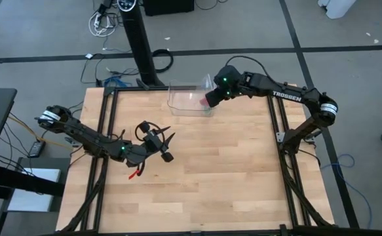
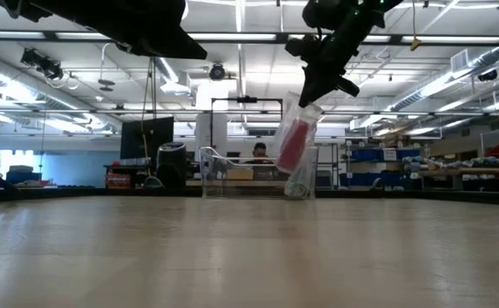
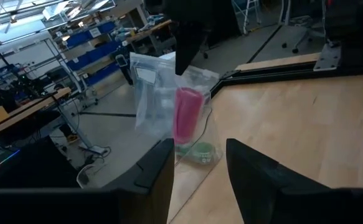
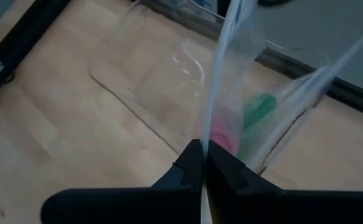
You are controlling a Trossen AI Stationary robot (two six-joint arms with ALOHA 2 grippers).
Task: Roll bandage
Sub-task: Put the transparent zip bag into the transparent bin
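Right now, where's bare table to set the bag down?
Free: the wood between the left gripper and the clear bin, and the whole near half of the table. Crowded: the far edge, where the right gripper, fingers shut, holds the clear bag with the bandage over the bin.

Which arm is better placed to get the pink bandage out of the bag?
Probably left: its open gripper is free, facing the bag. The right gripper is shut on the bag, holding it with the bandage inside.

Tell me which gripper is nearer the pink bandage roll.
Right. The right gripper is shut on the clear bag that holds the pink bandage roll, lifted at the clear bin. The left gripper hovers open, mid-table, well away.
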